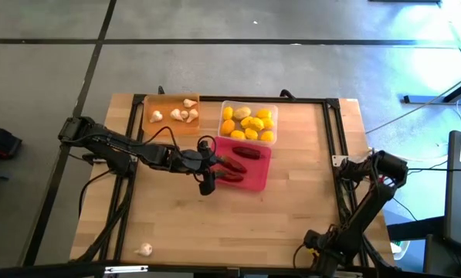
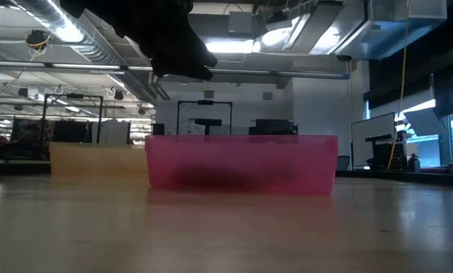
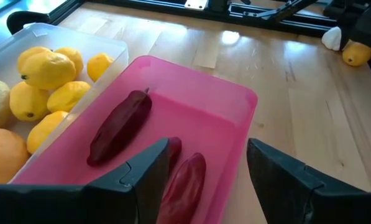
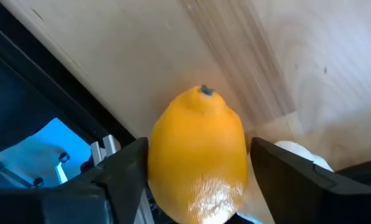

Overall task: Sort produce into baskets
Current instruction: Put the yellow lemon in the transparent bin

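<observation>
My left gripper [image 3: 201, 186] hovers open over the near-left end of the pink tray [image 1: 255, 182], where three dark red chili peppers [image 3: 120, 124] lie. My right gripper [image 4: 197, 174] stands open near the table's near right edge and points steeply down. Its fingers stand close on either side of a yellow lemon [image 4: 197, 149], which rests on the wood. A white garlic bulb [image 4: 297, 152] lies right beside that lemon. The high view hides that bulb and most of the lemon under the right arm [image 1: 346, 224]. Another garlic bulb [image 1: 144, 249] lies at the near left.
The orange tray [image 1: 165, 99] at the far side holds several garlic bulbs. Next to it the clear tray [image 1: 249, 104] holds several lemons. A black metal frame [image 1: 334, 147] runs along the table's edges, close to the right gripper [image 1: 316, 243].
</observation>
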